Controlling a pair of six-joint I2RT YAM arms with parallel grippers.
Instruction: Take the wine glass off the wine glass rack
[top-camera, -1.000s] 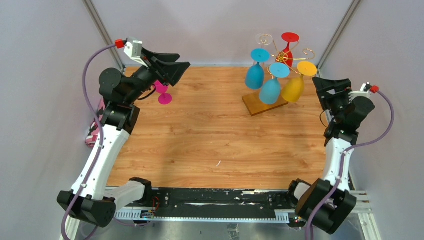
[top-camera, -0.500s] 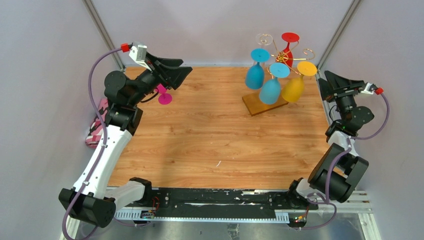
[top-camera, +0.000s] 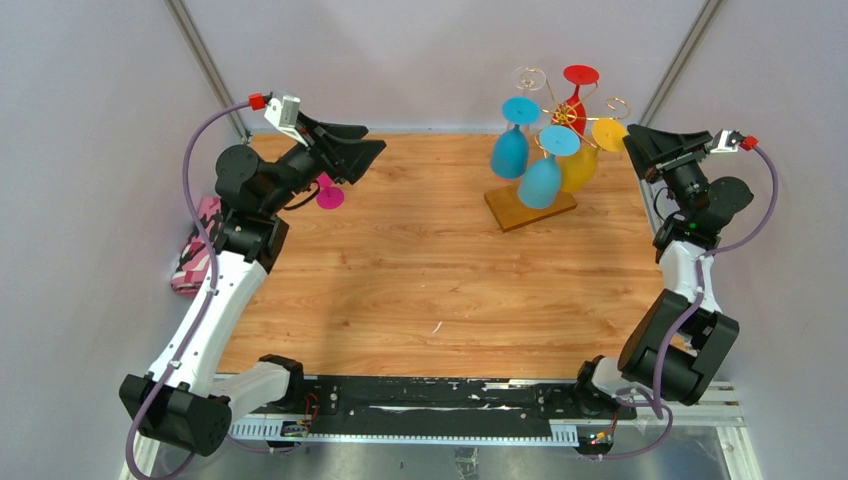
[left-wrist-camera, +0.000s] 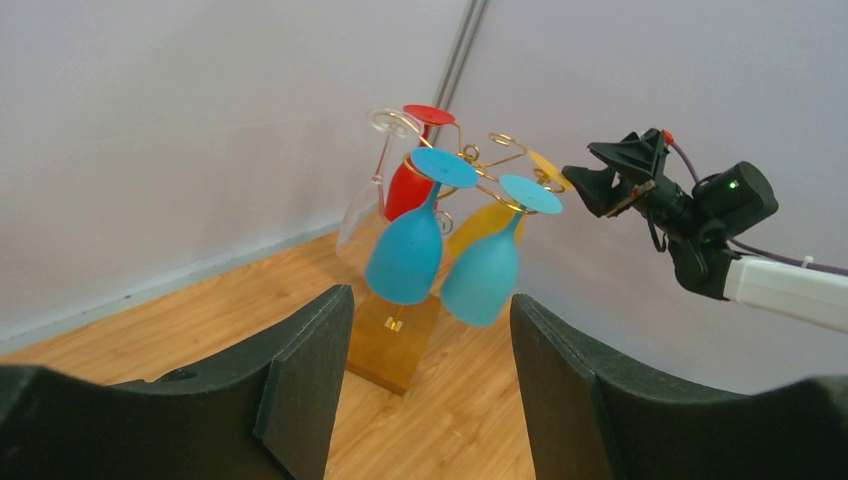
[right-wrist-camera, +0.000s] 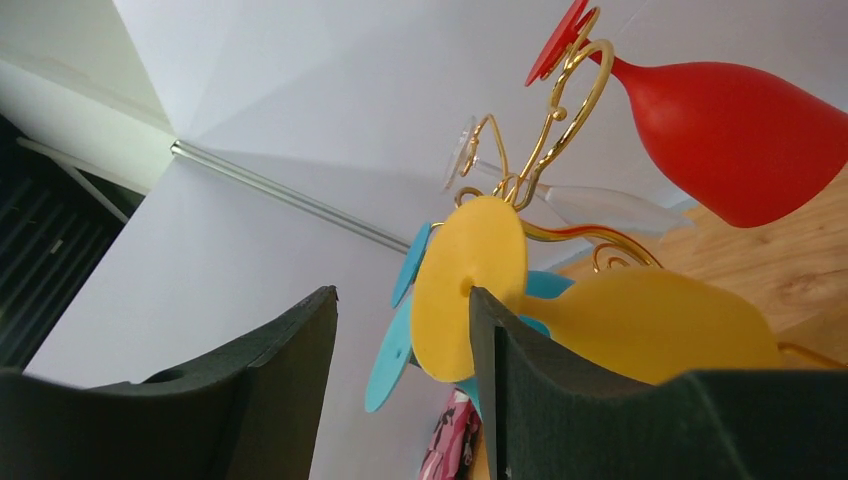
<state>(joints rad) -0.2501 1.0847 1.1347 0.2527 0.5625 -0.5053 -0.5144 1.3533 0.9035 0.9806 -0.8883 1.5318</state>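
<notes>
The wine glass rack (top-camera: 515, 212) stands far right on the table (top-camera: 420, 270) — right gripper (top-camera: 635, 150) just beside it.

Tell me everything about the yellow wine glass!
The yellow wine glass is glossy, see-nothing-through yellow all over and looks like plastic. It has a round flat foot, a thin stem and a rounded bowl. It hangs upside down, bowl at the bottom, with its foot caught on a gold wire arm of the wine glass rack, on the rack's right side beside a teal glass. The open right gripper is right at its foot; I cannot tell if it touches.
</notes>
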